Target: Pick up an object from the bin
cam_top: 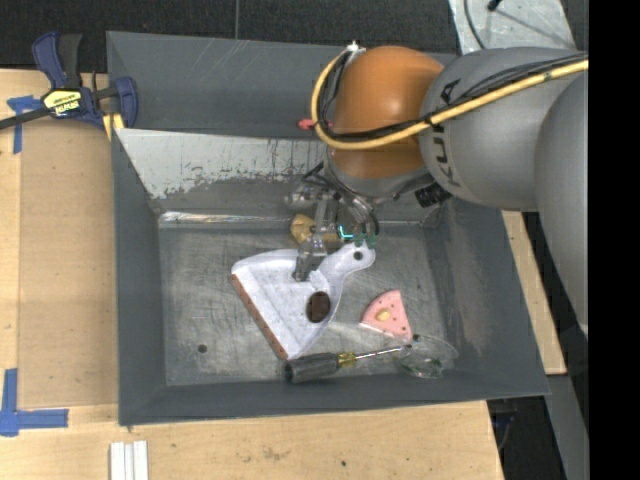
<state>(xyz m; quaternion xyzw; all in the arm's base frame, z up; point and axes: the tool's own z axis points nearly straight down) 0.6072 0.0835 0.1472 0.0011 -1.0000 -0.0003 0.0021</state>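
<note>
where gripper [312, 260] hangs mid-bin, white flat scoop [275, 290], brown-edged, curved handle; gripper apart or together: cannot tell.

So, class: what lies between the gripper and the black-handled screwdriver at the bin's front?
In the camera view, the white scoop fills that stretch, with a dark brown oval thing lying on it, between the gripper above and the screwdriver below.

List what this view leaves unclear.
Camera view:
The scoop's far end: hidden under the hand.
The dark oval on it: too small to identify.
The clear thing, near right corner: too faint to name.
The bin floor behind the hand: covered by the arm.
</note>
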